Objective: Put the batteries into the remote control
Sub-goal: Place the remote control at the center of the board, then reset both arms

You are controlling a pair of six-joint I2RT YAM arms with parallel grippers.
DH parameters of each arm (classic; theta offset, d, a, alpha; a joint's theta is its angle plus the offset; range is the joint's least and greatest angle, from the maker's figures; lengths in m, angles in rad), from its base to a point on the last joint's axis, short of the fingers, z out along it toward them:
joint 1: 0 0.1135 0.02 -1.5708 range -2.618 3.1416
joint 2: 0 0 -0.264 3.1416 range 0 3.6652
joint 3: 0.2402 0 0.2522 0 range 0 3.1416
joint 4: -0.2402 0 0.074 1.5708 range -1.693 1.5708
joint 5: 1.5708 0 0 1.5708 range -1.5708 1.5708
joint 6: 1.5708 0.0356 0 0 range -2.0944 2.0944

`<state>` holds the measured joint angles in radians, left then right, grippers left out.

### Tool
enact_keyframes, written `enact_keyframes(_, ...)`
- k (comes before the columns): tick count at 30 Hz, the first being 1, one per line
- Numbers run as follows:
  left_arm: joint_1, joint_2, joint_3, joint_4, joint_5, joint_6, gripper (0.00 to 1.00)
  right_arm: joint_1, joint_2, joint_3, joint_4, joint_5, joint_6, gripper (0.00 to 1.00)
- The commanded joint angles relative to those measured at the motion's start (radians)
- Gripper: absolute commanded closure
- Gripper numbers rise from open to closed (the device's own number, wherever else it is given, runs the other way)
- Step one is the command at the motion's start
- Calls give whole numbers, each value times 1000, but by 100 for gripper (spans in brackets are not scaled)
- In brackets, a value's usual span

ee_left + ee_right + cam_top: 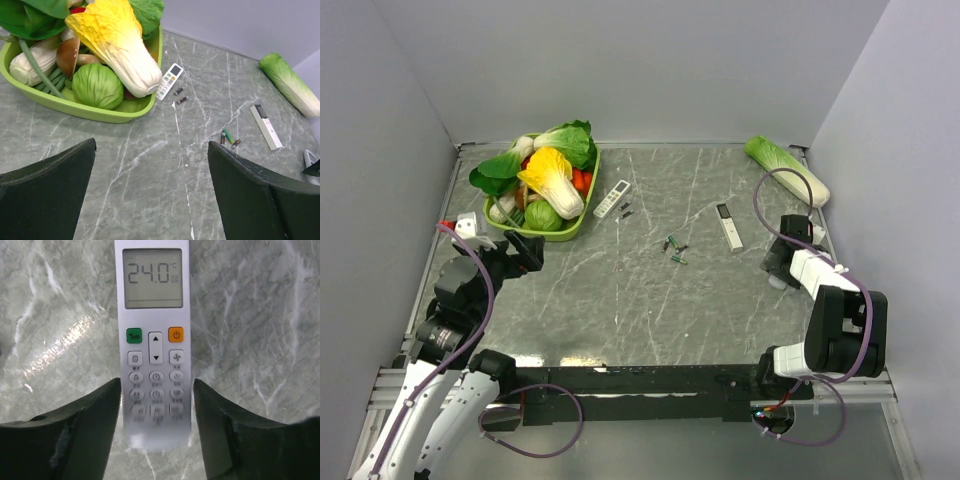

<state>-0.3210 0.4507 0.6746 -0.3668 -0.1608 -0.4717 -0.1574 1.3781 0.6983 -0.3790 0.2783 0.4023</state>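
The remote control (152, 315) is white, with a pale screen reading 24.0 and small buttons below. It sits between the fingers of my right gripper (156, 385), which is open around its lower end. In the top view my right gripper (778, 268) is at the right side of the table and hides most of the remote. Three batteries (673, 246) lie loose at the table's middle and also show in the left wrist view (228, 136). My left gripper (151, 147) is open and empty over bare table at the left (525, 250).
A green basket (575, 222) of vegetables stands at the back left. A white remote with buttons (612, 198) and two dark batteries (625, 209) lie beside it. A slim white remote with a black end (729, 226) lies right of centre. A cabbage (785, 168) lies at the back right.
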Motion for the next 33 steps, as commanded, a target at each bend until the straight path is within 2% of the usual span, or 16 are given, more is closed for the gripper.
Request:
enact_keyframes(1, 5, -1, -6, 0, -33, 16, 3, -8, -50, -26, 19, -4, 9, 24)
enact_keyframes(2, 5, -1, -7, 2, -32, 15, 3, -8, -74, -36, 22, -5, 7, 13)
enact_keyframes(5, 5, -4, -9, -1, -40, 10, 3, -8, -126, -31, 0, -16, 13, 1)
enact_keyframes(10, 5, -27, -3, 2, -69, 10, 3, -8, -292, -5, -46, -33, 23, 0)
enact_keyframes(17, 5, -124, 19, 20, -137, -1, 3, -1, -692, 111, -119, -25, 39, 0)
enact_keyframes(22, 5, -188, 57, 57, -222, 30, 3, 2, -922, 121, -57, -93, 70, 0)
enact_keyframes(28, 5, -282, 26, 120, -336, 64, 3, 27, -1091, 193, -61, -88, -92, 0)
enact_keyframes(33, 5, -345, -16, 137, -355, 44, 3, 126, -1208, 118, -21, -15, -210, 0)
